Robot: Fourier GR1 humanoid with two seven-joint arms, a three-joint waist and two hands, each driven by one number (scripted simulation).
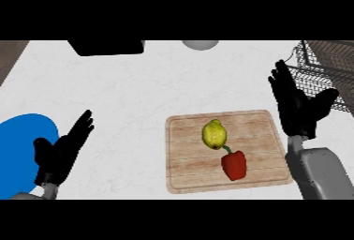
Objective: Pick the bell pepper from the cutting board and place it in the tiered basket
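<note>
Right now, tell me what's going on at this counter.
Nothing is held yet. The red bell pepper lies untouched on the cutting board, next to a lemon. The right hand is open, fingers up, by the board's right edge, with the tiered basket beyond it at the far right. The left hand is open at the lower left, beside a blue plate.

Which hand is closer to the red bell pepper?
Right. The right hand is up-right of the bell pepper, beside the cutting board; the left hand is far left.

Lemon (214, 134), blue plate (19, 140), black block (107, 47)
</note>
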